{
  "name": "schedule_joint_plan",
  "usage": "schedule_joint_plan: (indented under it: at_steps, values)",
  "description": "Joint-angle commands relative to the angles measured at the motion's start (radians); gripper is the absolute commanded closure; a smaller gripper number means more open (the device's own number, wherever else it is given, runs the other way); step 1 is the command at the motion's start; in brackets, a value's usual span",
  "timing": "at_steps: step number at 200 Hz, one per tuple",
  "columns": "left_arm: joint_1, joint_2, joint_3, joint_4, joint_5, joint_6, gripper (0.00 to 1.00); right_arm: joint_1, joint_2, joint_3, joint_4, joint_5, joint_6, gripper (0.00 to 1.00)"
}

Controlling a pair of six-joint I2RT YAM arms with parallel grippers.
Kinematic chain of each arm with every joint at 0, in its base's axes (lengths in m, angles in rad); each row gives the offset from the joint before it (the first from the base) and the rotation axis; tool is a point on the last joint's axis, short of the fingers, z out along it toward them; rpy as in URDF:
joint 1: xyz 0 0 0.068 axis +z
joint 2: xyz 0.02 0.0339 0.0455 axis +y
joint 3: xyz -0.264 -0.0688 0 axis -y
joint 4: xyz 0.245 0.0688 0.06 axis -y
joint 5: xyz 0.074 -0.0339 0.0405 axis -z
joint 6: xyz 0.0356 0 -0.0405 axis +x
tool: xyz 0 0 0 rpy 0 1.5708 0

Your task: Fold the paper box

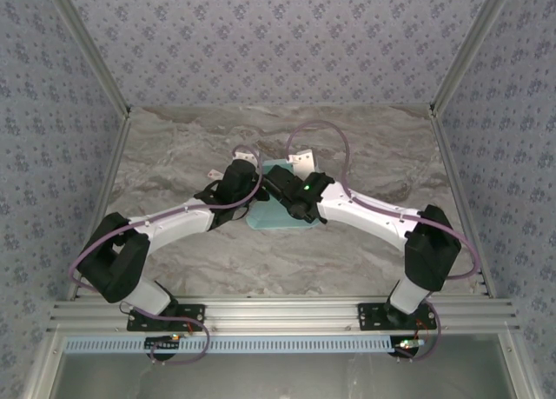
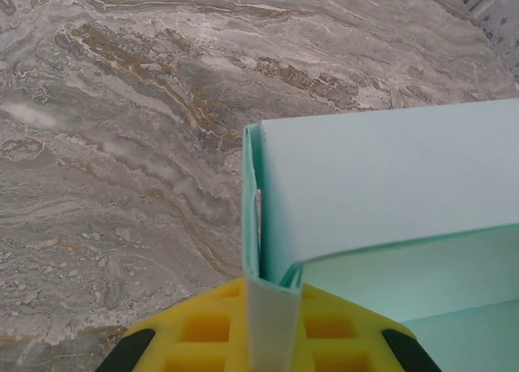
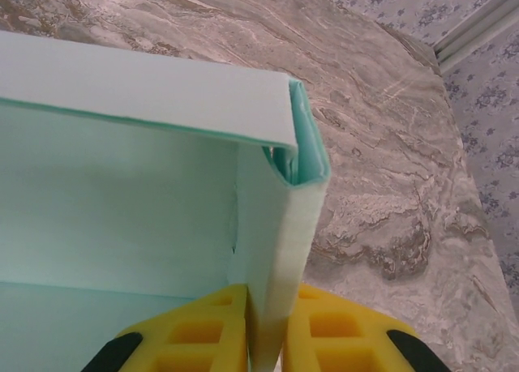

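Paper box (image 1: 276,215), light blue, walls raised. Top view: sat on surface (image 1: 365,242), both wrists over it. Left wrist view: left fingers (image 2: 203,331) gripped a folded box wall. Right wrist view: right fingers (image 3: 195,331) started to open around another doubled-over wall. Step judged: creasing walls. Next calls for a clean release.

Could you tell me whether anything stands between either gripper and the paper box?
Nothing visible does. The left gripper is shut on one folded upright wall of the paper box, and the right gripper is starting to open around another wall.
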Motion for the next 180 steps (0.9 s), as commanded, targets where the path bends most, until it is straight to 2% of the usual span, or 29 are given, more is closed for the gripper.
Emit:
schedule_joint_plan:
  at_steps: [1, 25, 71, 101, 137, 180]
  values:
    - [-0.019, -0.012, -0.01, -0.005, 0.022, 0.021, 0.98, -0.008, -0.027, -0.006, 0.025, 0.035, -0.023, 0.82]
    - [-0.019, -0.015, -0.01, -0.007, 0.021, 0.023, 0.98, -0.029, -0.088, -0.052, 0.122, -0.076, -0.064, 0.8]
    - [-0.02, -0.016, -0.005, -0.013, 0.018, 0.027, 0.97, -0.074, -0.139, -0.09, 0.192, -0.23, -0.074, 0.74]
    - [-0.019, -0.015, -0.003, -0.016, 0.016, 0.03, 0.97, -0.085, -0.154, -0.094, 0.204, -0.268, -0.074, 0.71]
    - [-0.019, -0.014, 0.0, -0.02, 0.012, 0.036, 0.97, -0.094, -0.179, -0.1, 0.208, -0.288, -0.08, 0.63]
    - [-0.019, -0.018, 0.001, -0.024, 0.011, 0.041, 0.97, -0.119, -0.197, -0.145, 0.211, -0.355, -0.09, 0.62]
